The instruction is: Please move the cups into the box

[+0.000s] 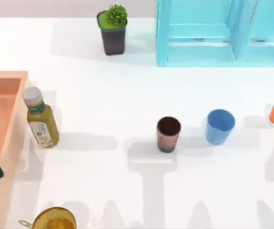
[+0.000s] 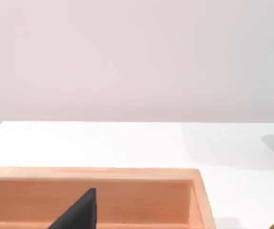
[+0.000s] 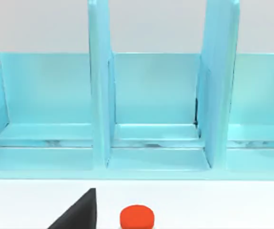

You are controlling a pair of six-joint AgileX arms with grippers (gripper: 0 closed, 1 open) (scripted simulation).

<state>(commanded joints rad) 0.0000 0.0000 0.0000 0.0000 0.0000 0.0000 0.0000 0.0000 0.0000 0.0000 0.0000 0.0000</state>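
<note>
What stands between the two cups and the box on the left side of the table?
The yellow-green bottle stands upright just beside the box wall, roughly on the straight line from the brown cup and the blue cup. Nothing else stands on the table between them.

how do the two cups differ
The brown cup is dark reddish-brown with a dark inside; the blue cup is bright blue inside and out. The brown cup stands nearer the table's middle, the blue cup to its right, apart from it. Both are upright, tapered, handleless, and outside the box.
</note>
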